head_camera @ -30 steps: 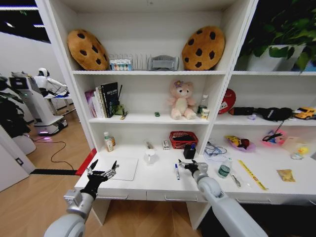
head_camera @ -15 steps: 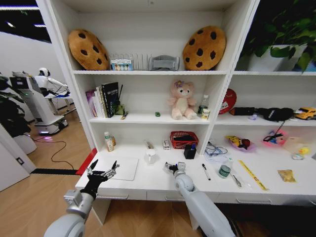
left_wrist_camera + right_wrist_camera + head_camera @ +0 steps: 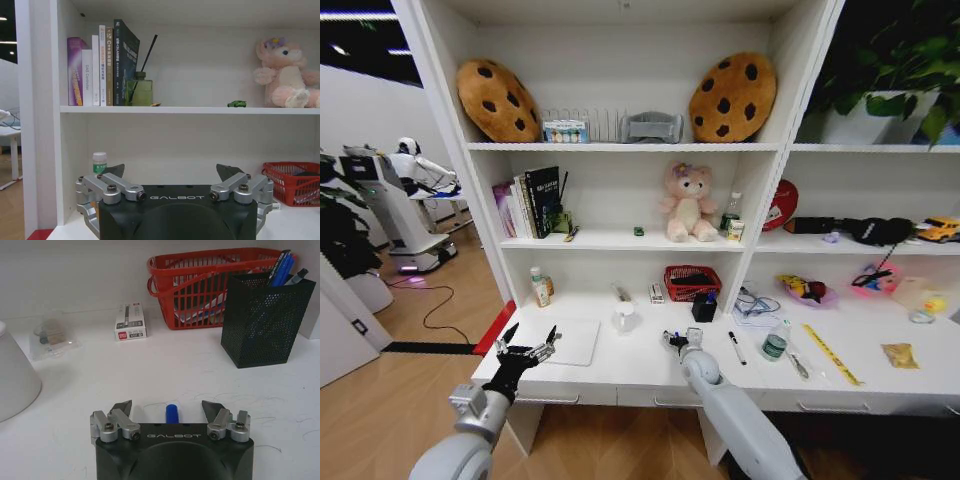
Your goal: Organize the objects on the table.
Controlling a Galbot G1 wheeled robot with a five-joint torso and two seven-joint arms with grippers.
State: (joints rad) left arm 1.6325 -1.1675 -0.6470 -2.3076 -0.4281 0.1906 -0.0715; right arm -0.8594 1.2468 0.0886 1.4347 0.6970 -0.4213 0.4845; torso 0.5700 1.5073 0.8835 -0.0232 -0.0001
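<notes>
hovering right claw [image 3: 170,410] spread over blue pen [image 3: 172,413] | left claw [image 3: 527,345] open, raised

Table [image 3: 150,365]: smooth matt white top, faint scuff lines. Pen cup [image 3: 265,317]: black metal mesh, matt. Basket [image 3: 200,280]: red plastic lattice, slight gloss. Right gripper [image 3: 170,410]: matt black housing, brushed silver metal links, dark fingertips (left gripper [image 3: 175,175] the same build). Blue pen [image 3: 172,413]: glossy plastic. Bear [image 3: 287,75]: pink plush cloth. Jar [image 3: 139,90]: green translucent glass.
</notes>
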